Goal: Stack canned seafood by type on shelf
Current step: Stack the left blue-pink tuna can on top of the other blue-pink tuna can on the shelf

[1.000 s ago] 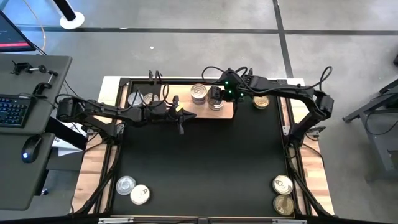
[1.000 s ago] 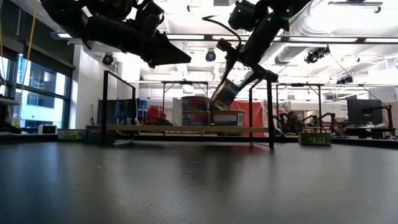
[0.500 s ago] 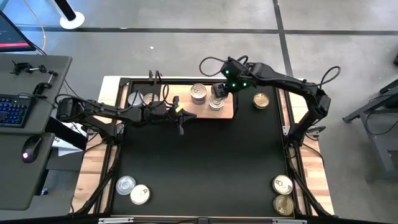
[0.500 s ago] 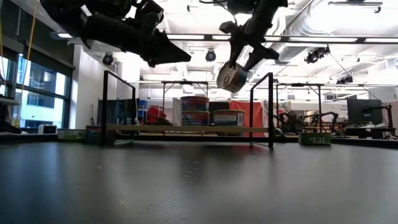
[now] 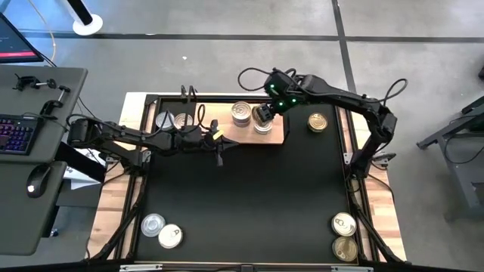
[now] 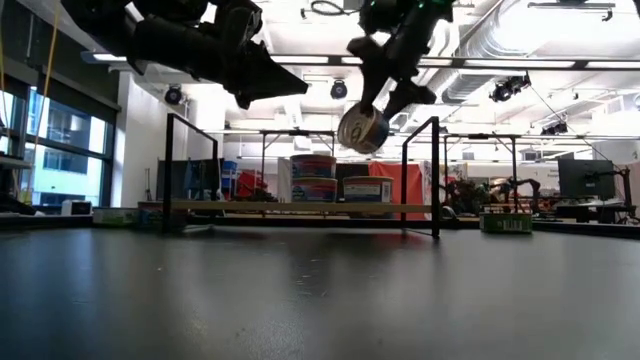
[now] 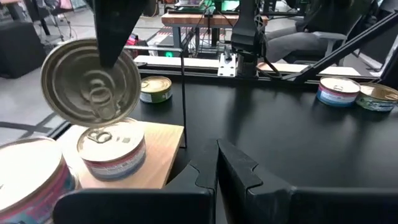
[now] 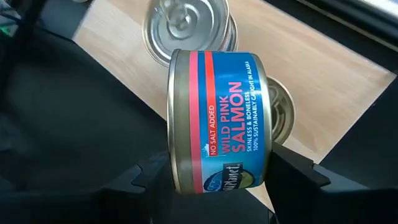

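Note:
My right gripper [image 5: 262,115] hangs over the light-wood shelf [image 5: 227,130] at the table's far edge, shut on a blue-labelled salmon can [image 8: 217,121] that the low view shows as the held can [image 6: 362,130], up in the air on its edge. Below it a single can [image 6: 367,188] stands on the shelf beside a two-can stack [image 6: 313,178]. My left gripper [image 7: 217,163] is shut on nothing and hovers by the shelf's near-left part [image 5: 223,143]. My right gripper pinches the salmon can between its two fingers, one finger [image 7: 115,34] on the pull-tab lid [image 7: 87,84] and the other finger [image 8: 292,171] on the base. The fingers come from above, pointing down. The can is lifted clear of the shelf, its axis about level and its label wall [image 8: 230,93] facing the wrist camera.
Two cans [image 5: 174,119] sit left of the shelf and one can [image 5: 318,122] right of it. Two more [image 5: 162,230] lie at the near-left corner of the black mat [image 5: 242,196], and two [image 5: 344,236] at the near-right. A black frame post [image 6: 437,175] stands by the shelf.
My right gripper has risen with the can from just above the single can on the shelf, shifted slightly toward the table's left and turned. The can, earlier tilted, now has its lid facing the near side. The left arm has kept still.

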